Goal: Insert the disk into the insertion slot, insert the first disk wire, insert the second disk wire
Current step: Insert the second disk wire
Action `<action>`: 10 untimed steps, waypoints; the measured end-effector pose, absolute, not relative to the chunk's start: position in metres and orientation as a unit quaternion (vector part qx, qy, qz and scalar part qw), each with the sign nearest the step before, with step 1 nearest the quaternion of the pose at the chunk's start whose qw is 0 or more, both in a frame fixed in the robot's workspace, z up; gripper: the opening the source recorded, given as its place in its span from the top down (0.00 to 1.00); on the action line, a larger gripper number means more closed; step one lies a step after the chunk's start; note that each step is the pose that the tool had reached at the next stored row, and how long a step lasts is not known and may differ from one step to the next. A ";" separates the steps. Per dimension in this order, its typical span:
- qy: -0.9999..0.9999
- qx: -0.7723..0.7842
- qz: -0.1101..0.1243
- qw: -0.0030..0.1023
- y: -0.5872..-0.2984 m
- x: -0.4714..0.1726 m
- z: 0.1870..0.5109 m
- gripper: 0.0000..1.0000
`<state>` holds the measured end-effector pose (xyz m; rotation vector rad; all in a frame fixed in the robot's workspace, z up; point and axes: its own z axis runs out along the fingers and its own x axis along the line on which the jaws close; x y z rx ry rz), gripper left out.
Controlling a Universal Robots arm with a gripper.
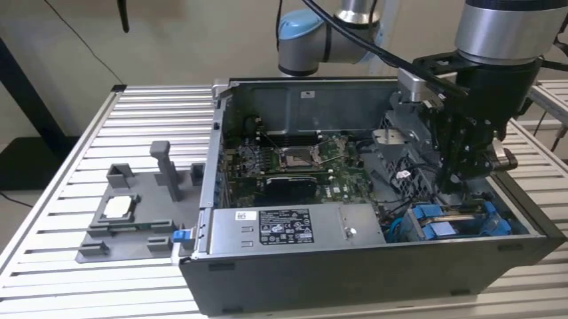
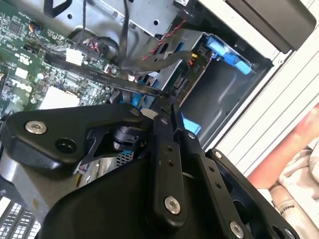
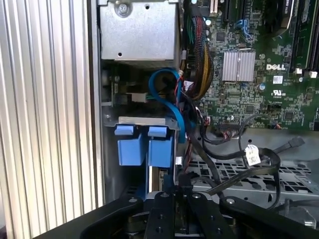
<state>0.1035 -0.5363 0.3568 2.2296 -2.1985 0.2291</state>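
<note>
1. Your disk (image 1: 457,216) sits low in the insertion slot (image 1: 417,229) at the case's corner, two blue tabs (image 3: 147,149) showing.
2. Your gripper (image 2: 167,102) hangs directly above it, fingers pressed together on a thin black wire (image 2: 99,77).
3. One grey fixture (image 1: 133,212) stands on the bench (image 1: 53,266) beside the case (image 1: 355,272).
</note>
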 end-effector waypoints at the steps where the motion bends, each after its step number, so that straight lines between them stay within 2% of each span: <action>1: -0.700 0.710 0.071 0.002 -0.538 0.105 0.356 0.84; 10: -0.701 0.711 0.056 0.004 -0.552 0.117 0.349 0.84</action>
